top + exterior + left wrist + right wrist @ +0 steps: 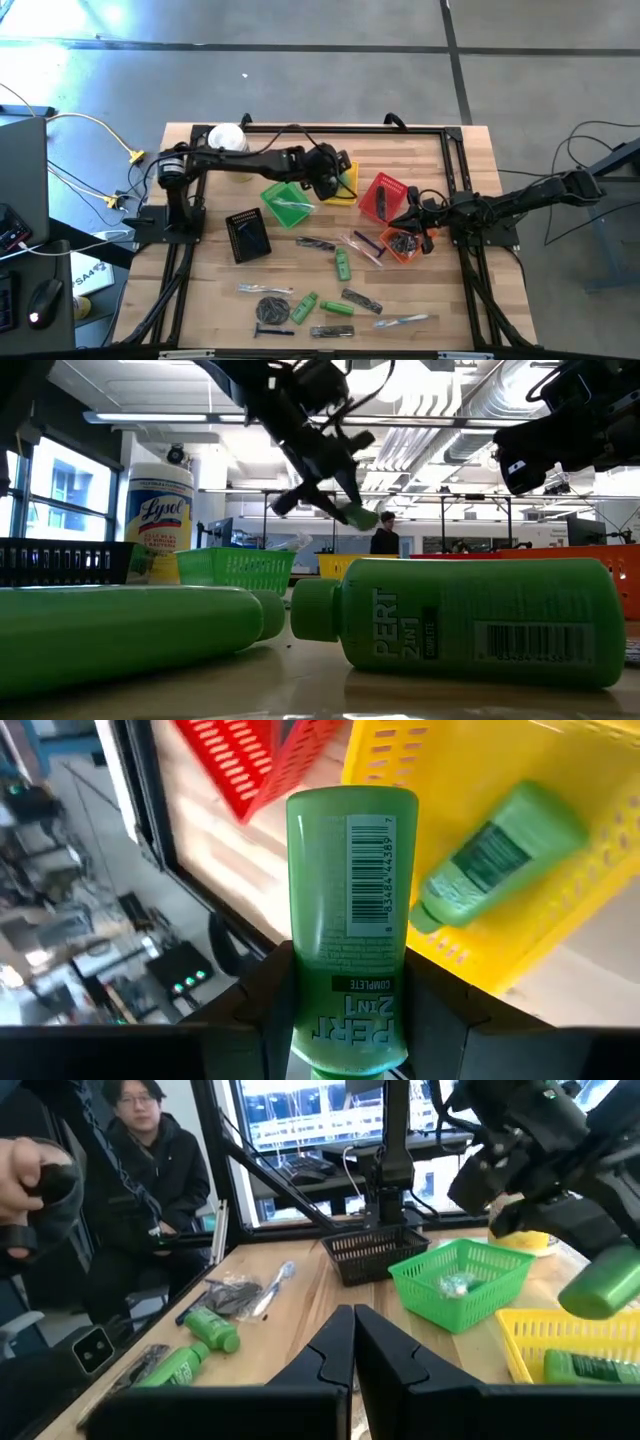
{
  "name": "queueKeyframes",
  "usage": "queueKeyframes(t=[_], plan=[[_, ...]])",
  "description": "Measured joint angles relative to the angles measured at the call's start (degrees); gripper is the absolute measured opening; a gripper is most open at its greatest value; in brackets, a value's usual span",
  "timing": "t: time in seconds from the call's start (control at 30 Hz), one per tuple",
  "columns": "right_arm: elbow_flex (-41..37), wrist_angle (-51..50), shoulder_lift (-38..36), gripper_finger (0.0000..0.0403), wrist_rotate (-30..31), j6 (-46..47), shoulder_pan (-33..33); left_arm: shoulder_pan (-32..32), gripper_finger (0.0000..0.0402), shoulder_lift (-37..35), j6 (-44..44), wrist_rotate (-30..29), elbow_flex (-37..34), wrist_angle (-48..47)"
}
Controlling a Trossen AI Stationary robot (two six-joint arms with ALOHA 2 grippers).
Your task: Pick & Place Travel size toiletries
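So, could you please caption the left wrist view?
Left claw holds a green bottle above the yellow basket, another bottle inside.

This is a robotics lab or workshop. A wooden worktop [300, 310] framed by black metal rails [330, 128] stands on a grey concrete floor [300, 60], with loose cables [85, 125] trailing to a side desk holding a mouse [40, 300]. Beyond it, exposed ceiling ducts [520, 390] and strip lights [160, 418] run overhead, and a person [145, 1150] sits by black frame posts [395, 1150].
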Motion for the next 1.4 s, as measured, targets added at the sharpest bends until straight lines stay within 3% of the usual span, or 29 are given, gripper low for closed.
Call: queueKeyframes(t=[0.63,1.17,1.4], plan=[[0.0,-0.02,1.32,0.0003,0.03,0.42,-0.01,-0.02,0.0138,7.58,6.78,2.04,0.04,0.49],[0.0,-0.04,1.32,0.0003,0.03,0.42,-0.01,-0.02,0.0208,7.58,-0.45,2.54,0.04,1.16],[0.0,-0.04,1.32,0.0003,0.03,0.42,0.01,-1.27,0.0211,4.67,-3.53,-2.41,0.0,-0.59]])
